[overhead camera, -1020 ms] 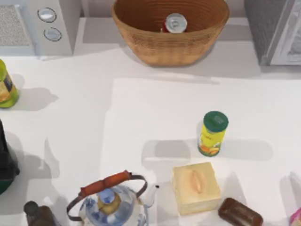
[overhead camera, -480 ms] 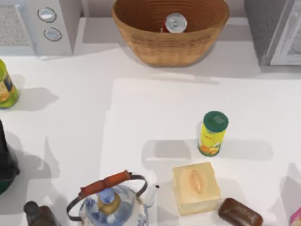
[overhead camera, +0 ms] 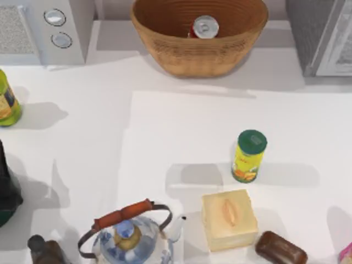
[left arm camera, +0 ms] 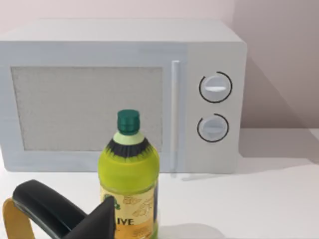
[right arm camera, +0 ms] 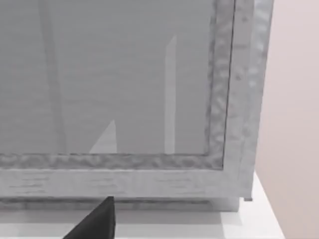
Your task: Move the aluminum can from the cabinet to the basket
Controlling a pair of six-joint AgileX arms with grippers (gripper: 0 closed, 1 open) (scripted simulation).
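Nothing has shifted: aluminum can (overhead camera: 205,26) stays upright in the basket (overhead camera: 165,49) at 12 o'clock. Transfer judged complete. I cannot tell either tool's state.

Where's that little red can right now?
In the top view, the aluminum can stands inside the basket at the table's far edge, between the microwave and the cabinet.

The basket (overhead camera: 181,58) wall hides the aluminum can (overhead camera: 205,26) below its top.

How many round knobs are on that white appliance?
2. On the white microwave-like appliance at the table's far left, an upper round knob sits directly above a lower round knob, right of its mesh door.
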